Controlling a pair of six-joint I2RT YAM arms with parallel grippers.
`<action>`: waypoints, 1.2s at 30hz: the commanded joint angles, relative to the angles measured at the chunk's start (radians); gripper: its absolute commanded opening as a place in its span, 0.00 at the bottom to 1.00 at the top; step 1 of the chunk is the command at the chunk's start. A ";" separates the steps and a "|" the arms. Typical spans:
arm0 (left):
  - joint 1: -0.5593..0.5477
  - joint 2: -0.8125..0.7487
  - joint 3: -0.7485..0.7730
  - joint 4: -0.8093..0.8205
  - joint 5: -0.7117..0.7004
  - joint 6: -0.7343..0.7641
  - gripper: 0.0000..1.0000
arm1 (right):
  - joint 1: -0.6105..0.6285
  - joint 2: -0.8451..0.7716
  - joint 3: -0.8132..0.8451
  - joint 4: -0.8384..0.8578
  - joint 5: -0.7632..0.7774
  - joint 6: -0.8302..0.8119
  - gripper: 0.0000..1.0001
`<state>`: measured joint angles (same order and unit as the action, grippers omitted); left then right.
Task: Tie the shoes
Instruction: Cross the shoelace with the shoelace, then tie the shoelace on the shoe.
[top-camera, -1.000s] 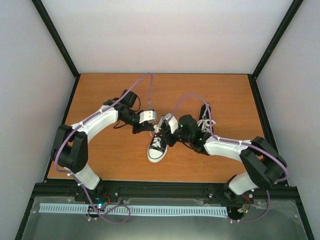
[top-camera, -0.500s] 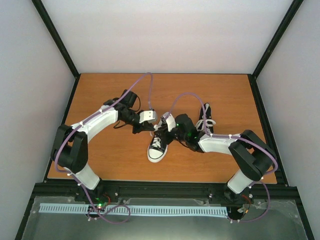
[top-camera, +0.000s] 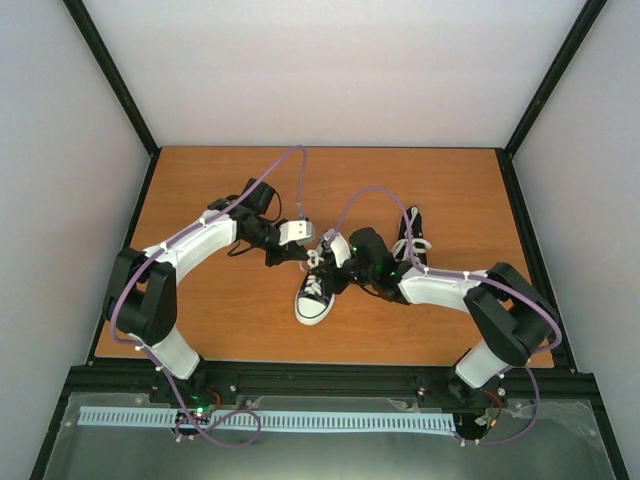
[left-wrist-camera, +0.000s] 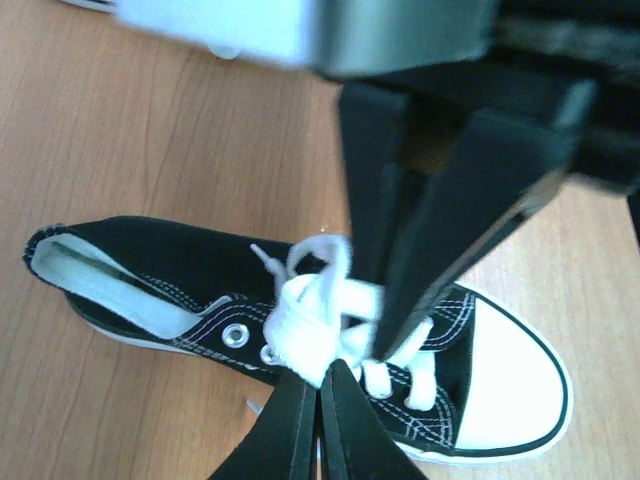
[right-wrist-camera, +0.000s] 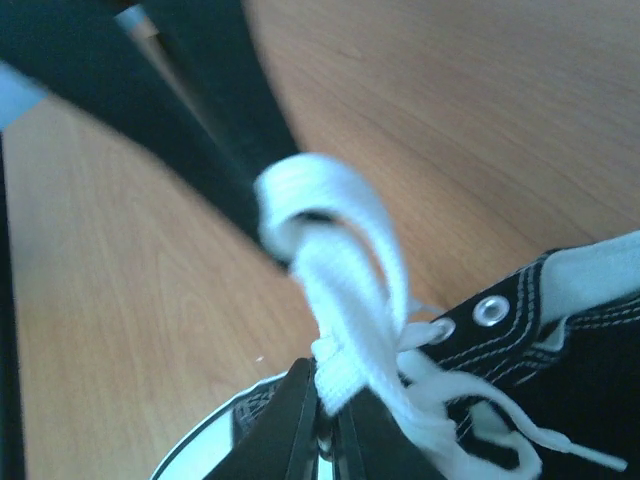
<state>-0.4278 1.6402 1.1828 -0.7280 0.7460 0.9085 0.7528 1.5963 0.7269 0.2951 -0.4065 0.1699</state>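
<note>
Where the two arms meet above the middle of the wooden table (top-camera: 220, 320), the nearer shoe (top-camera: 313, 297) lies directly beneath both grippers. Its white toe cap (top-camera: 310, 310) points toward the near edge. The left gripper (left-wrist-camera: 321, 392) reaches in from the left, jaws pressed together on a bunch of the white lace (left-wrist-camera: 318, 322) just above the eyelets. The right gripper (right-wrist-camera: 326, 400) comes in from the opposite side, likewise closed, pinching a loop of the same lace raised above the shoe. The two grippers stand very close together, each one's dark fingers filling much of the other's wrist view. Seen from overhead, the right arm's wrist covers the heel end of this shoe. Farther back and to the right, the second shoe (top-camera: 411, 232) lies partly hidden behind the right arm, its laces loose. A purple cable (top-camera: 285, 165) arcs over each arm. The nearer shoe is black canvas with pale stitching, metal eyelets and a white sole rim, its lace gathered into a bundle over the tongue.
</note>
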 joint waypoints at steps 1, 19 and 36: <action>-0.005 0.016 0.005 0.064 -0.054 -0.016 0.01 | 0.005 -0.098 0.034 -0.199 -0.109 -0.051 0.05; -0.005 0.040 -0.007 0.036 -0.055 -0.014 0.02 | -0.119 -0.165 0.200 -0.731 -0.356 -0.017 0.03; -0.007 0.207 0.033 0.114 -0.218 0.102 0.77 | -0.165 -0.119 0.241 -0.761 -0.247 -0.126 0.03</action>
<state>-0.4377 1.8008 1.2163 -0.7261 0.5640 0.9936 0.6060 1.4727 0.9497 -0.4690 -0.6468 0.0669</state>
